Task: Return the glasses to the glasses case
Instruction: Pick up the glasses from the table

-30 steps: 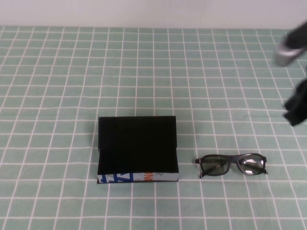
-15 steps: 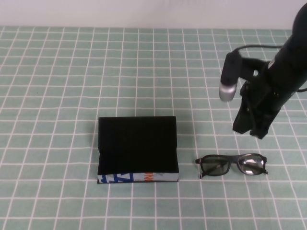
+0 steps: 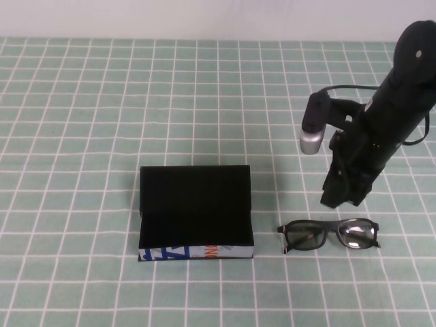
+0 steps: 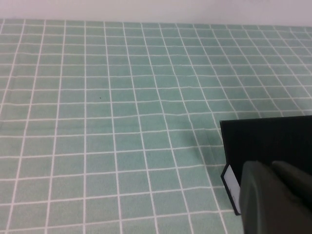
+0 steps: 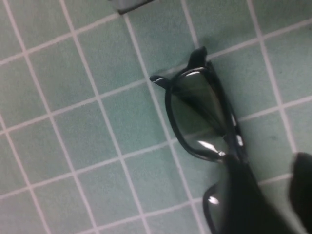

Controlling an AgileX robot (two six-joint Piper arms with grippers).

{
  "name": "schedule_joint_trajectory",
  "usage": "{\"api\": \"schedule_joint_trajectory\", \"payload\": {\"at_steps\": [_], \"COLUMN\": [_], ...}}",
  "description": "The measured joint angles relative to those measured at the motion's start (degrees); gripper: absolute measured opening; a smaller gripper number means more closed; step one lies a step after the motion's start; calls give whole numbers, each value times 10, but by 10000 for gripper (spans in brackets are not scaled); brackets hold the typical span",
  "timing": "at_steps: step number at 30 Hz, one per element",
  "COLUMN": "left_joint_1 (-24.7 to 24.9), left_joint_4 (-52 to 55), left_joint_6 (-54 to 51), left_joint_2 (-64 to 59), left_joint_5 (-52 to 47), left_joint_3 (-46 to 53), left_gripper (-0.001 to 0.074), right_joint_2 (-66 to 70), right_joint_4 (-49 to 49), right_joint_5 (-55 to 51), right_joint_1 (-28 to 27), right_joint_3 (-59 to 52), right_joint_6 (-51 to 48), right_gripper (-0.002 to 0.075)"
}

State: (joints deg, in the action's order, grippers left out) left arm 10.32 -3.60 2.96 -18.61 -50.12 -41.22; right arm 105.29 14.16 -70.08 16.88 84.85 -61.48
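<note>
The glasses lie on the green checked cloth, black-framed with dark tinted lenses, to the right of the glasses case. The case is a black box standing open, lid upright at the back, with its white side with blue and orange marks facing front. My right gripper hangs just behind and above the glasses, open and holding nothing. In the right wrist view the glasses lie right under my right gripper, one dark finger crossing the frame. My left gripper hangs high above the table.
Green cloth with a white grid covers the whole table. A pale wall runs along the far edge. The right arm's grey camera barrel juts out left of the arm.
The right arm has swung in from the right edge and come down to just behind the glasses. Its jaws have parted. Glasses and case have not moved.
</note>
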Motion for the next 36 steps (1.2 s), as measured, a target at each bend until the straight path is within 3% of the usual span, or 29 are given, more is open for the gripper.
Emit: {"api": "schedule_joint_trajectory", "payload": {"at_steps": [3,6,17,36], "left_joint_1": [0,0,0,0], "left_joint_4": [1,2,6,6], "left_joint_6": [-1,-2,-9,-15], "left_joint_2": [0,0,0,0], "left_joint_5": [0,-2,-21,-29], "left_joint_3": [0,0,0,0], "left_gripper": [-2,-2,-2,-2], "right_joint_2": [10,12,12,32], "right_joint_4": [-5,-20,-9,-9], "right_joint_5": [0,3,44,115], "right_joint_1": [0,0,1,1], "right_joint_3": [0,-7,-88,-92], "right_joint_6": [21,27,-40,-95], "right_gripper": [311,364,366,365]}}
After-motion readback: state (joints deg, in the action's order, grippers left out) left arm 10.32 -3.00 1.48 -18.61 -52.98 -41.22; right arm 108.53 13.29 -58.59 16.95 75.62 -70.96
